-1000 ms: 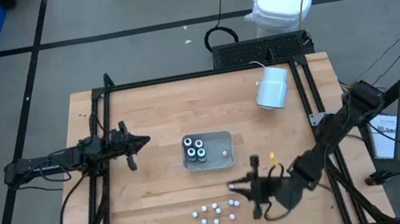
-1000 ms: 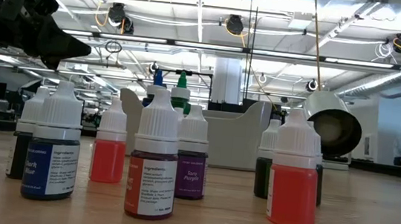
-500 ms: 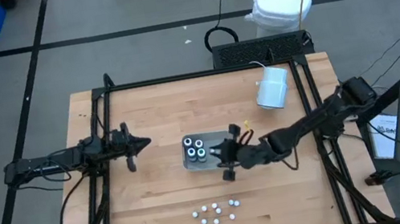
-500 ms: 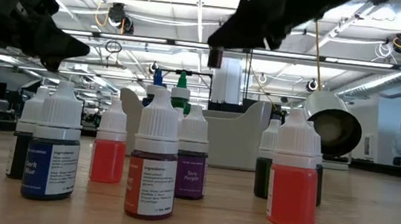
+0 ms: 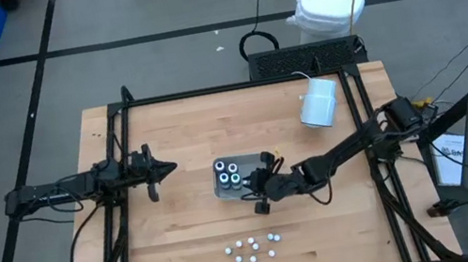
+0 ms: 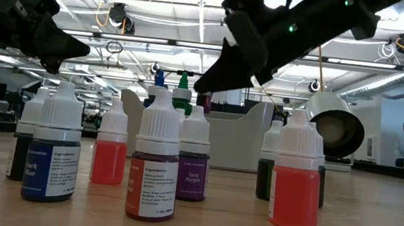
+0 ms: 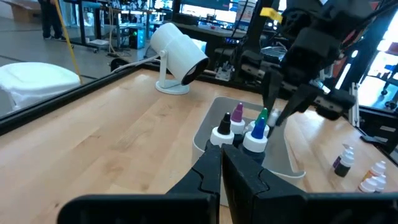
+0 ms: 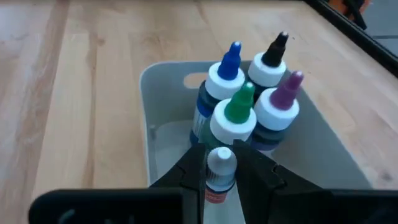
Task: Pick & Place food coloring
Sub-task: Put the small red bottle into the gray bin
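Over the grey tray (image 5: 262, 159), mid-desk (image 5: 178, 140): right gripper (image 8: 219, 171), fingers (image 8: 256, 174) clenched on one small white-capped bottle (image 8: 219, 173) just above the tray's open half. Inside the tray: four larger bottles (image 8: 249, 106) (blue, black, green and purple tips), clustered at one end. Well apart from the tray, nearer the desk's front edge: loose small bottles (image 5: 252, 247), upright. Left of the tray: left gripper (image 5: 157, 170) hovering, fingers (image 7: 249, 180) pressed together, holding nothing.
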